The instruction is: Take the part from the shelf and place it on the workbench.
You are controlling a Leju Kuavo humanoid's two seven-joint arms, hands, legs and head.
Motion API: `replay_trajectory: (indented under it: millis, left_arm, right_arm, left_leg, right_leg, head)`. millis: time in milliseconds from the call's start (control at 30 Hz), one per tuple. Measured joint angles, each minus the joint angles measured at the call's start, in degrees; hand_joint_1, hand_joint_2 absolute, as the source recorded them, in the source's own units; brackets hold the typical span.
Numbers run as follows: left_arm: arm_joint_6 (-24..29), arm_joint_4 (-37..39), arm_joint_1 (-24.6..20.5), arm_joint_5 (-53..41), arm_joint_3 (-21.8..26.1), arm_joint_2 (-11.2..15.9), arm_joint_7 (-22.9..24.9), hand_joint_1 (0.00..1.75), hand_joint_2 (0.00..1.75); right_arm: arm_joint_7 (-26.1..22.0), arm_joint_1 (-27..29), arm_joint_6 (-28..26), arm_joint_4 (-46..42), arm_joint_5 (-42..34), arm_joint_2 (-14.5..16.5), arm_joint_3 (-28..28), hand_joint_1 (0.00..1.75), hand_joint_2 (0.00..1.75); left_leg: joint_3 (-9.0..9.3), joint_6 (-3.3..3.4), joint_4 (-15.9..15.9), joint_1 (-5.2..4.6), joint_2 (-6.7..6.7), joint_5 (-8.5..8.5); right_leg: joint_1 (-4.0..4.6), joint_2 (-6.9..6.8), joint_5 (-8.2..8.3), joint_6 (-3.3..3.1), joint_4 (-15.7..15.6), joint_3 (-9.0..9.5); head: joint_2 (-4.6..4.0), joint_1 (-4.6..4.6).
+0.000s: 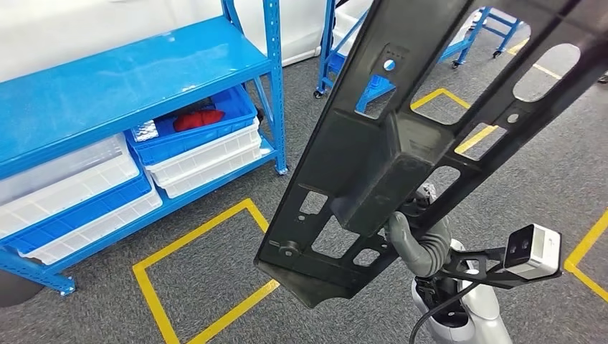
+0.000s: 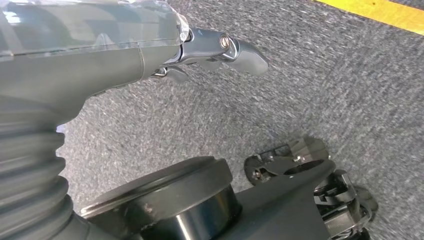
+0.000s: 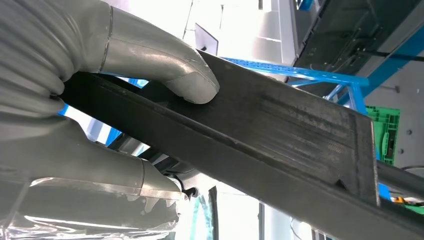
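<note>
The part (image 1: 401, 136) is a long black plastic panel with several cut-out openings. It slants across the head view, from low centre up to the top right corner, lifted off the floor. My right hand (image 1: 423, 240) grips it near its lower end, thumb against the panel's edge. In the right wrist view the thumb (image 3: 165, 62) presses on a flat black rib of the part (image 3: 280, 130), the rest of the hand wrapped under it. My left hand (image 2: 150, 55) hangs over grey carpet, holding nothing, with one finger (image 2: 235, 50) stretched out.
A blue shelf unit (image 1: 107, 93) stands at the left with blue and white bins (image 1: 201, 136) on its lower level. Yellow tape lines (image 1: 208, 229) mark the grey carpet. More blue frames (image 1: 344, 50) stand behind the part.
</note>
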Motion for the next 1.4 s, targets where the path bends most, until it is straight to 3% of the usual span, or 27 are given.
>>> replay_trajectory:
  millis: [67,133,167,200,233,300,367,433,500,567,633,667,700,733,800,833,900,967,1033,1100,1167,1200,1267,1333,1400]
  left_arm:
    - [0.26,0.02,0.11,0.57,0.05,-0.05,0.02,0.00,1.75]
    - [0.62,0.03,0.32,1.17,0.15,-0.02,0.06,0.00,1.75]
    - [0.81,0.04,0.38,1.43,0.21,0.02,0.04,0.00,1.75]
    - [0.96,0.05,0.40,1.60,0.27,0.05,-0.04,0.00,1.75]
    - [1.06,0.05,0.39,1.71,0.31,0.08,-0.19,0.00,1.75]
    - [1.27,0.05,0.33,1.76,0.33,0.08,-0.52,0.00,1.75]
    - [1.54,0.05,0.23,1.82,0.33,0.10,-0.75,0.00,1.75]
    - [1.73,0.05,-0.04,1.79,0.33,0.12,-0.95,0.00,1.75]
    - [1.79,0.07,-0.51,1.53,0.32,0.17,-1.22,0.00,1.75]
    - [1.81,0.09,-0.80,1.14,0.29,0.26,-1.43,0.00,1.75]
    - [1.80,0.15,-0.86,0.90,0.25,0.33,-1.51,0.00,1.75]
    - [1.80,0.19,-0.92,0.83,0.23,0.38,-1.53,0.00,1.75]
    - [1.80,0.23,-1.00,0.79,0.23,0.41,-1.54,0.00,1.75]
    - [1.81,0.26,-1.05,0.77,0.22,0.47,-1.54,0.00,1.75]
    - [1.85,0.31,-0.90,0.81,0.21,0.63,-1.52,0.00,1.75]
    - [1.85,0.33,-0.74,0.86,0.21,0.74,-1.49,0.00,1.75]
    - [1.83,0.36,-0.25,1.01,0.19,0.95,-1.25,0.00,1.75]
    - [1.69,0.37,0.21,1.15,0.19,1.09,-0.75,0.00,1.75]
    - [1.26,0.38,0.50,1.23,0.19,1.20,0.13,0.00,1.75]
    - [0.55,0.38,0.67,1.18,0.19,1.31,1.40,0.00,1.75]
    - [-0.04,0.38,0.67,0.85,0.19,1.37,2.44,0.00,1.75]
    - [-0.22,0.38,0.65,0.61,0.18,1.39,2.73,0.00,1.75]
    - [-0.38,0.38,0.63,0.16,0.17,1.40,2.98,0.00,1.75]
    - [-0.32,0.38,0.71,-0.08,0.17,1.39,2.94,0.00,1.75]
    - [-0.12,0.38,0.80,-0.16,0.16,1.40,2.66,0.00,1.75]
  right_arm:
    - [-0.06,-0.20,0.74,0.21,-0.57,0.06,-0.46,1.75,1.75]
    - [-0.53,-0.39,1.76,0.68,-1.07,0.28,-0.72,1.75,1.75]
    - [-0.78,-0.50,2.18,0.95,-1.22,0.40,-0.81,1.75,1.75]
    - [-1.03,-0.67,2.50,1.19,-1.31,0.48,-0.89,1.75,1.75]
    - [-1.27,-0.91,2.72,1.36,-1.37,0.51,-0.97,1.75,1.75]
    - [-1.77,-1.48,3.03,1.49,-1.66,0.56,-1.26,1.75,1.75]
    - [-2.20,-2.00,3.19,1.42,-2.08,0.74,-1.62,1.75,1.75]
    - [-2.47,-2.20,3.24,1.31,-2.31,0.89,-1.91,1.75,1.75]
    - [-2.66,-2.21,3.21,1.18,-2.32,1.07,-2.13,1.75,1.75]
    - [-2.75,-2.13,3.15,1.09,-2.20,1.65,-2.22,1.75,1.75]
    - [-2.79,-1.79,3.12,1.09,-2.04,2.27,-2.23,1.75,1.75]
    - [-2.79,-1.59,3.11,1.09,-1.99,2.46,-2.23,1.75,1.75]
    - [-2.80,-1.44,3.12,1.09,-1.95,2.59,-2.23,1.75,1.75]
    - [-2.84,-1.34,3.12,1.09,-1.91,2.73,-2.23,1.75,1.75]
    - [-3.07,-1.14,3.13,1.09,-1.84,3.06,-2.22,1.75,1.75]
    - [-3.22,-0.96,3.11,1.08,-1.73,3.28,-2.22,1.75,1.75]
    - [-3.47,-0.23,3.02,0.88,-1.37,3.69,-2.21,1.75,1.75]
    - [-3.55,0.89,2.91,0.48,-1.01,3.97,-2.23,1.75,1.75]
    - [-3.46,1.66,2.82,0.19,-0.89,4.15,-2.26,1.75,1.75]
    - [-3.18,2.11,2.79,0.12,-0.89,4.35,-2.28,1.75,1.75]
    - [-2.82,2.82,2.79,0.13,-0.89,4.53,-2.32,1.75,1.75]
    - [-2.70,3.19,2.78,0.13,-0.89,4.59,-2.37,1.75,1.75]
    - [-2.60,3.65,2.79,0.12,-0.88,4.66,-2.51,1.75,1.75]
    - [-2.51,3.74,2.85,0.03,-0.85,4.70,-2.65,1.75,1.75]
    - [-2.29,3.85,2.95,-0.11,-0.80,4.75,-2.82,1.75,1.75]
  left_leg:
    - [0.10,0.45,-0.21,-0.10,1.31,0.11]
    - [0.06,0.66,-0.18,-0.35,2.75,0.04]
    - [0.08,0.70,-0.18,-0.47,3.46,-0.02]
    - [0.13,0.71,-0.17,-0.58,4.14,-0.10]
    - [0.24,0.69,-0.17,-0.70,4.76,-0.19]
    - [0.53,0.50,-0.16,-1.03,5.85,-0.46]
    - [0.74,0.08,-0.16,-1.30,6.83,-0.76]
    - [1.01,-0.45,-0.26,-1.42,7.87,-1.05]
    - [0.83,-1.06,0.94,-1.33,6.62,-2.19]
    - [-1.54,-1.50,6.45,-1.13,3.89,-5.38]
    - [-5.26,-1.73,14.06,-1.02,2.84,-8.49]
    - [-6.40,-1.83,16.10,-0.95,2.74,-8.67]
    - [-6.59,-1.90,16.04,-0.85,2.70,-7.71]
    - [-5.76,-1.93,13.72,-0.69,2.45,-5.72]
    - [-2.78,-1.92,6.17,-0.27,0.17,-1.53]
    - [-1.59,-1.82,3.24,-0.07,-1.10,-0.47]
    - [-0.76,-1.41,1.05,-0.06,-2.17,-0.39]
    - [-0.54,-0.67,0.58,-0.11,-1.03,-0.21]
    - [-0.27,0.12,0.05,-0.05,0.27,0.09]
    - [-0.17,0.55,-0.14,-0.20,1.68,0.11]
    - [-0.14,0.62,-0.13,-0.33,3.14,-0.03]
    - [-0.07,0.58,-0.12,-0.35,3.85,-0.14]
    - [0.26,0.35,-0.12,-0.37,5.23,-0.42]
    - [0.63,-0.14,-0.10,-0.60,6.38,-0.83]
    - [0.97,-0.71,-0.17,-0.85,7.37,-1.21]
  right_leg:
    - [0.09,-3.15,-2.93,0.36,5.53,-2.71]
    - [-0.03,-4.36,-5.63,0.57,12.59,-6.22]
    - [-0.04,-4.55,-5.69,0.56,14.14,-6.99]
    - [-0.02,-4.72,-4.72,0.43,13.51,-6.62]
    - [0.07,-5.13,-2.97,0.17,10.64,-5.07]
    - [0.73,-7.58,-0.14,-0.83,2.77,-0.90]
    - [1.49,-9.13,0.46,-1.74,-1.25,1.09]
    - [1.57,-7.99,0.47,-2.22,-1.58,1.11]
    - [1.17,-6.73,0.75,-2.72,-2.11,1.33]
    - [0.80,-5.49,0.99,-3.14,-2.45,1.46]
    - [0.71,-4.04,1.03,-3.29,-2.42,1.43]
    - [0.70,-3.28,1.02,-3.30,-2.38,1.44]
    - [0.69,-2.49,1.02,-3.28,-2.32,1.46]
    - [0.65,-1.67,0.99,-3.21,-2.18,1.49]
    - [0.65,-0.18,0.82,-2.85,-1.64,1.30]
    - [0.64,0.55,0.77,-2.54,-1.30,1.02]
    - [0.52,1.82,0.89,-1.79,-0.96,0.41]
    - [0.28,2.37,1.02,-1.05,-0.93,0.11]
    - [0.34,-0.12,-0.48,-0.50,1.35,-0.96]
    - [0.28,-3.34,-3.98,-0.07,7.92,-4.08]
    - [0.03,-4.32,-6.25,0.26,14.16,-7.05]
    - [-0.04,-4.53,-5.93,0.32,14.67,-7.22]
    - [0.01,-5.45,-2.77,0.12,9.12,-4.05]
    - [0.54,-7.62,-0.47,-0.59,1.59,0.08]
    - [1.11,-8.37,-0.38,-1.39,-1.07,1.38]
  head:
    - [0.00,0.01]
    - [0.00,0.01]
    - [0.00,0.01]
    - [0.00,0.01]
    - [0.00,0.01]
    - [0.00,0.01]
    - [0.00,0.01]
    - [0.00,0.00]
    - [0.00,-0.01]
    - [0.00,-0.01]
    - [0.00,-0.02]
    - [0.00,-0.02]
    - [0.00,-0.02]
    - [0.00,-0.02]
    - [0.00,-0.02]
    - [0.00,-0.02]
    - [0.00,-0.01]
    - [0.00,-0.01]
    - [0.00,0.00]
    - [0.00,0.01]
    - [0.00,0.01]
    - [0.00,0.01]
    - [0.00,0.01]
    - [0.00,0.00]
    - [0.00,0.00]
